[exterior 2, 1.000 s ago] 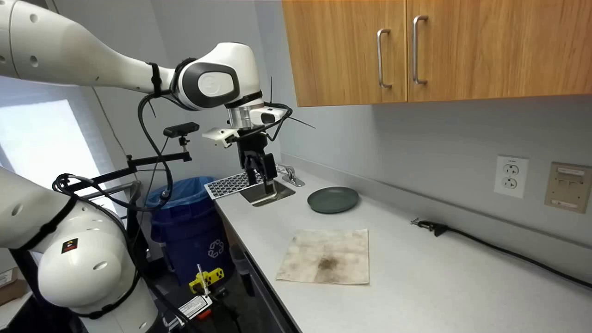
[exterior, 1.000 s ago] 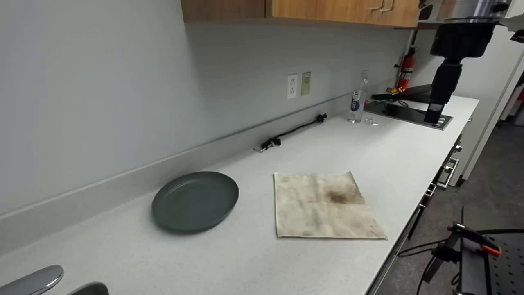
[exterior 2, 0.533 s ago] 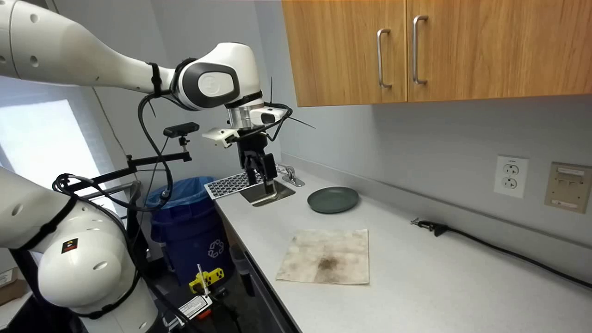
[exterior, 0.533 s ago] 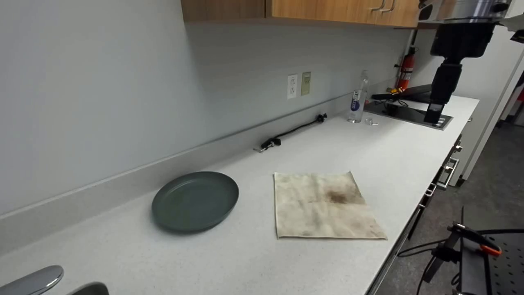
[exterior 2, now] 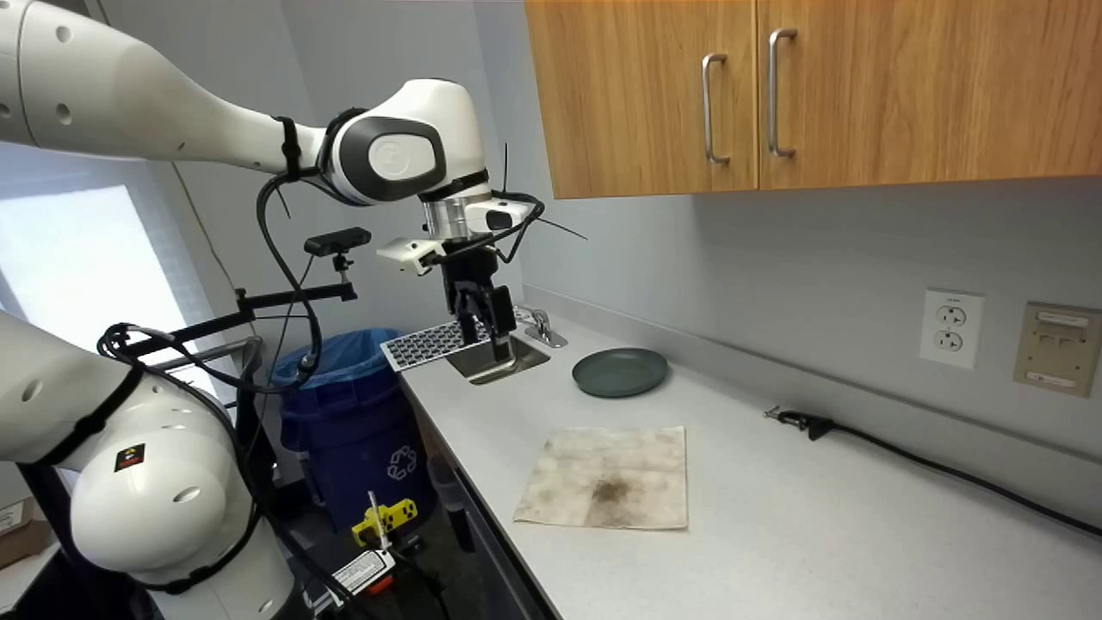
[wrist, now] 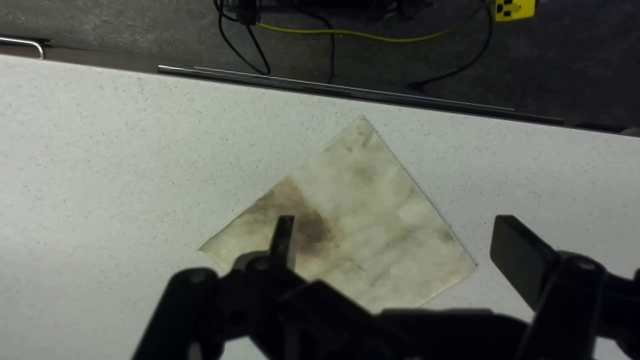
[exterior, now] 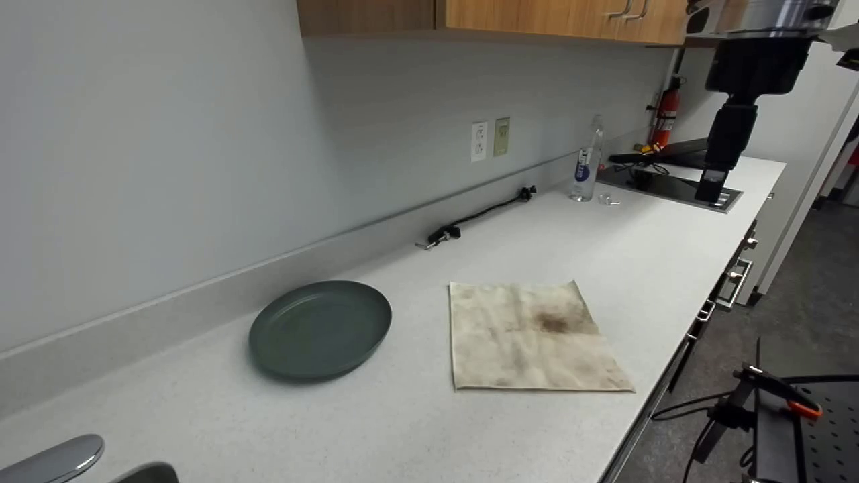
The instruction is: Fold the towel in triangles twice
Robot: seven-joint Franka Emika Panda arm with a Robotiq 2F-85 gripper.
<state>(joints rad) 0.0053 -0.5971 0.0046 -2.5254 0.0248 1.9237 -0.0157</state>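
Observation:
The towel (exterior: pixel 530 349), beige with a dark brown stain, lies flat and spread out as a rough square on the white counter. In an exterior view the same towel (exterior 2: pixel 633 465) sits near the counter's front edge. My gripper (exterior 2: pixel 485 340) hangs in the air with its fingers pointing down, apart from the cloth. From the wrist, my gripper (wrist: pixel 395 220) shows its two fingers wide apart and nothing held between them. Beneath it the towel (wrist: pixel 370 200) appears as a diamond, one corner pointing to the counter edge. Its lower part is hidden behind the gripper.
A round dark grey-green plate (exterior: pixel 321 330) rests beside the towel, towards the wall. A black cable with a clamp (exterior 2: pixel 805 422) runs along the backsplash, and a clear bottle (exterior: pixel 587 168) stands farther along. Wooden cabinets (exterior 2: pixel 654 95) overhang the counter. A sink (exterior 2: pixel 499 366) is at the far end.

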